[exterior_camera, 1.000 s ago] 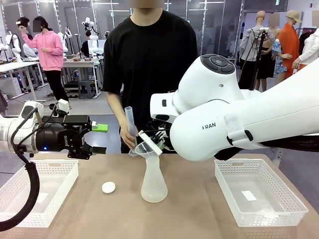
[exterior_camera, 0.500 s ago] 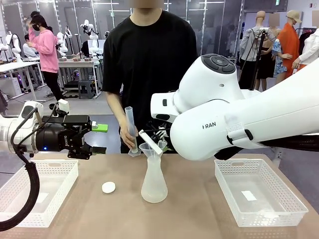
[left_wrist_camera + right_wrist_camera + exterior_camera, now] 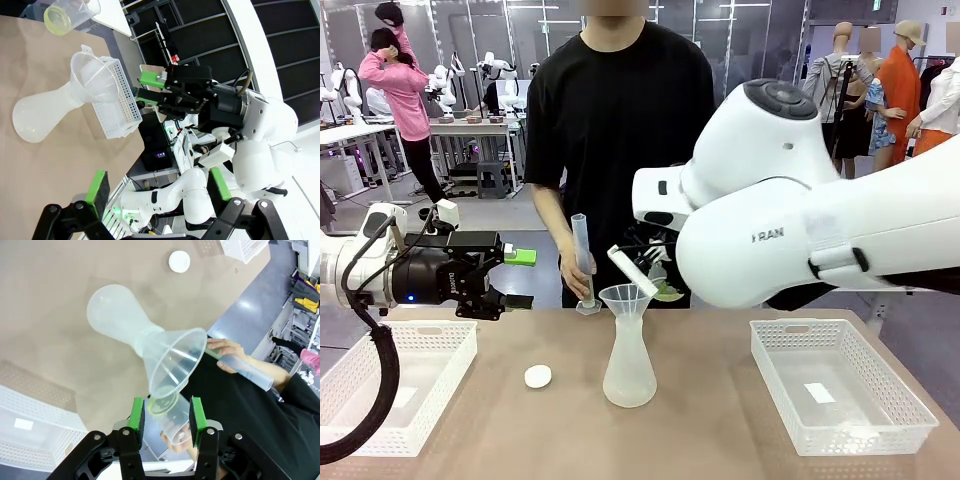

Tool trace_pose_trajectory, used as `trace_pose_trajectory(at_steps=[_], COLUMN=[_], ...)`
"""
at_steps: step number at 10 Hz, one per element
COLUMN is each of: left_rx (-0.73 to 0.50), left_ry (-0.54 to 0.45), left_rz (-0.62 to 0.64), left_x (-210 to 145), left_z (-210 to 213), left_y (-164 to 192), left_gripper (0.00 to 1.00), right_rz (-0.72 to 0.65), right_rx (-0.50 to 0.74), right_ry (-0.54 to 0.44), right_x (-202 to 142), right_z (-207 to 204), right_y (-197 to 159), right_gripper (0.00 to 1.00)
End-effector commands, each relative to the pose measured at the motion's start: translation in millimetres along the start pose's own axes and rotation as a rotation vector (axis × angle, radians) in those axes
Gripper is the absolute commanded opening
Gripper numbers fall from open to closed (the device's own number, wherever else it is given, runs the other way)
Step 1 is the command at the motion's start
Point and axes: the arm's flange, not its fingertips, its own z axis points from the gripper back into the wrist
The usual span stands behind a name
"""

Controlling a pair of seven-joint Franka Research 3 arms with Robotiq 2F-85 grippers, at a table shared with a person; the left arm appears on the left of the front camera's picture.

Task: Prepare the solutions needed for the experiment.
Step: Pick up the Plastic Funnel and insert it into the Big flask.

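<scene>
Tipping fast, the right claw (image 3: 167, 407), clamped on the beaker (image 3: 176, 429), could splash yellow-green solution (image 3: 158, 405) past the funnel (image 3: 175, 360) at 12 o'clock; left claw (image 3: 159, 187) is apart.

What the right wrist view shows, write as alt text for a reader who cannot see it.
The right tool grips a clear cup of yellow-green solution, close to the rim of a funnel seated in a frosted flask on the brown table. A person's hand holds a measuring cylinder beyond; a white cap lies farther off.
</scene>
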Motion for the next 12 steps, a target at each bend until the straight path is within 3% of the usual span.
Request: trace_pose_trajectory(at_steps=[1, 4, 7, 12], left_rx=[-0.02, -0.02, -0.02, -0.02], left_ry=[-0.012, -0.012, -0.012, -0.012], left_rz=[0.019, 0.019, 0.019, 0.019], left_x=[-1.7, -1.7, -1.7, -1.7], left_z=[-2.3, -2.3, -2.3, -2.3], left_y=[-1.7, -1.7, -1.7, -1.7], left_gripper=[1.0, 1.0, 1.0, 1.0], right_rz=[-0.046, -0.197, -0.269, -0.257], right_rx=[0.065, 0.169, 0.191, 0.188], right_ry=[0.054, 0.176, 0.228, 0.216], right_x=[-18.1, -64.7, -101.8, -112.8], right_z=[18.9, 59.3, 94.4, 99.8], right_y=[12.2, 42.5, 75.2, 74.3], right_gripper=[0.47, 0.47, 0.47, 0.47])
